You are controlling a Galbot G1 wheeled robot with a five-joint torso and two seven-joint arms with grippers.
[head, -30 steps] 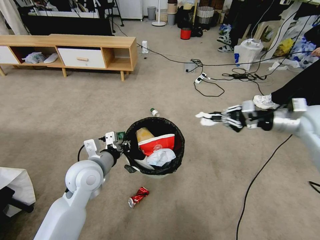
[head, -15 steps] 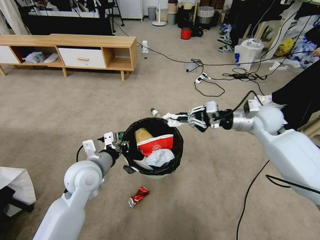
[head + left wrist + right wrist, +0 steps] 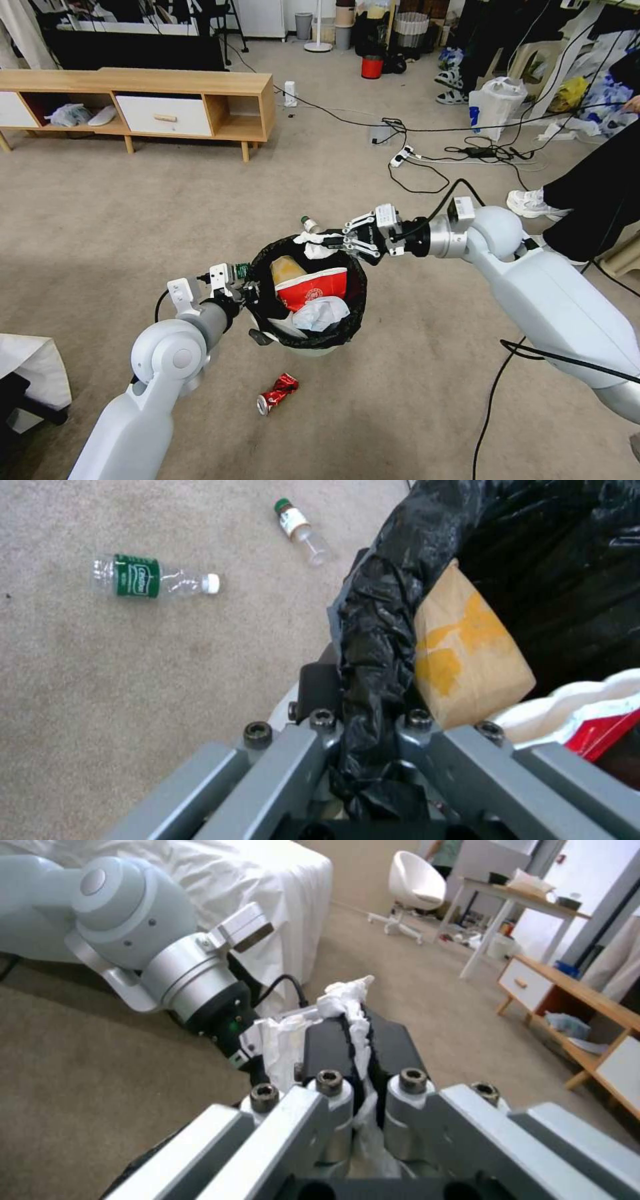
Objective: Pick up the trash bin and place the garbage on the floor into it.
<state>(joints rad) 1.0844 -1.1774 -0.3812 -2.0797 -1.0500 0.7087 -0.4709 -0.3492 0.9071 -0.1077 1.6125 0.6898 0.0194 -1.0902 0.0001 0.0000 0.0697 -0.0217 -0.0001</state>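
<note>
The left gripper [image 3: 370, 730] clamps the near-left rim of the black-lined trash bin [image 3: 313, 333]. The right gripper [image 3: 331, 244] pinches a white tissue [image 3: 312, 245] above the bin's far rim. A crushed red can [image 3: 277, 393] lies on the carpet [image 3: 133, 220] nearer.

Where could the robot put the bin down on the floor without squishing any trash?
Bare carpet lies between the wooden cabinet and the trash bin, held at its rim by the left gripper. It is crowded near the crushed can, the small bottle by the right gripper holding tissue, and the cables.
</note>
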